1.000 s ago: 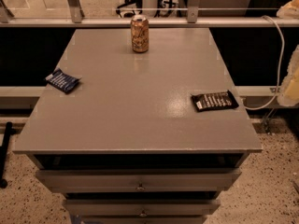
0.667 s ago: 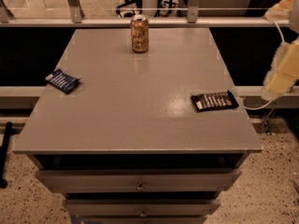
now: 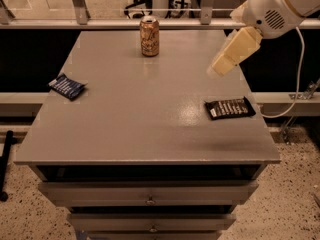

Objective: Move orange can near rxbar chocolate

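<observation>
The orange can stands upright near the far edge of the grey table, about halfway across. The rxbar chocolate, a flat black bar with white text, lies near the table's right edge. My gripper hangs from the white arm at the upper right. It is above the table's right side, behind the bar and well to the right of the can. It holds nothing that I can see.
A small dark blue packet with white print lies near the table's left edge. A rail with posts runs behind the table. Drawers sit under the tabletop. A white cable hangs at the right.
The arm has come in from the right edge of the view, and the gripper has moved left over the table's right side. The can, the bar and the packet have not moved.
</observation>
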You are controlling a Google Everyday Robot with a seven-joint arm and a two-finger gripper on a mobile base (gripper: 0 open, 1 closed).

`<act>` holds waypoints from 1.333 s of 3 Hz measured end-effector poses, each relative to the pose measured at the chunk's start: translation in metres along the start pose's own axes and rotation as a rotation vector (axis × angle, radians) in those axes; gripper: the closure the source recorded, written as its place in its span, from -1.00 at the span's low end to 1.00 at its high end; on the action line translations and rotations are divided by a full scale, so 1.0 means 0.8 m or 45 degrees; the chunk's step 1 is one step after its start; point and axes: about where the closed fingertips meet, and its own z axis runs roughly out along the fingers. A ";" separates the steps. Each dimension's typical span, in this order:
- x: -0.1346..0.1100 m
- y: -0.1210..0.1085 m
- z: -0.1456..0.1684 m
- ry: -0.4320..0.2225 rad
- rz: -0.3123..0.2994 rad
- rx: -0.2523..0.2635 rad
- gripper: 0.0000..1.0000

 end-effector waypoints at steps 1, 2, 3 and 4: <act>0.000 0.000 0.000 0.000 0.000 0.000 -1.00; -0.007 -0.008 0.041 -0.086 0.070 0.021 -1.00; -0.026 -0.041 0.110 -0.230 0.183 0.053 -1.00; -0.046 -0.063 0.164 -0.322 0.249 0.056 -1.00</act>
